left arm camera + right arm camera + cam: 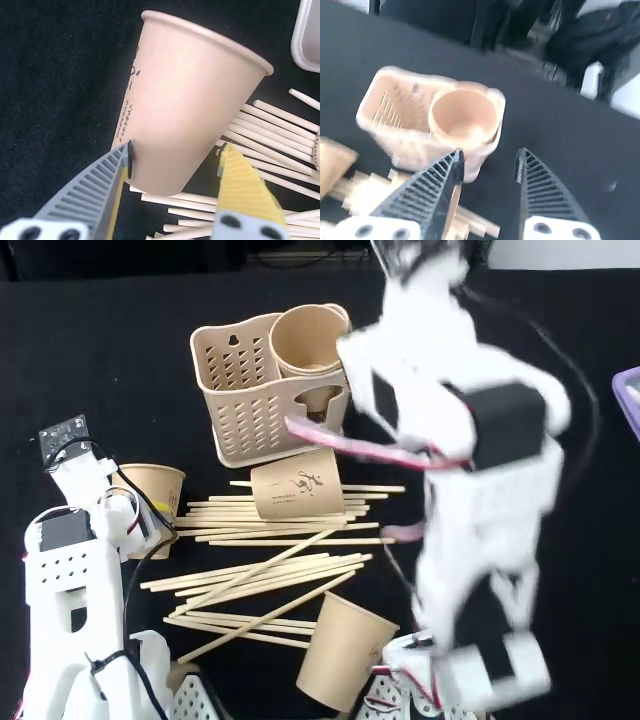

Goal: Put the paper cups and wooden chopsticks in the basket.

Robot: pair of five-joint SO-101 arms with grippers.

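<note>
Basket (240,400) stands toward the back of the black counter (100,340). There's a paper cup (305,338) sitting mouth-up in its compartment on the right arm's side. Might be another one nested with it, honestly can't tell. The right tool (489,156) hovers over the basket with its jaws apart and nothing between them.

Everything else is out on the counter. The wooden chopsticks (270,540) are in a loose heap in front of the basket, mostly lying side to side with a few crossing diagonally. A second cup (297,483) lies on its side on top of the heap, right up against the basket's front wall. A third cup (343,650) is at the near edge of the heap, wide end toward the sticks.

A fourth cup (165,490) is at the heap's left end, and the left tool (175,150) is spread around it near its base. The grey finger (107,170) touches the cup wall and the yellow finger (240,180) is just beside it, not quite on.
</note>
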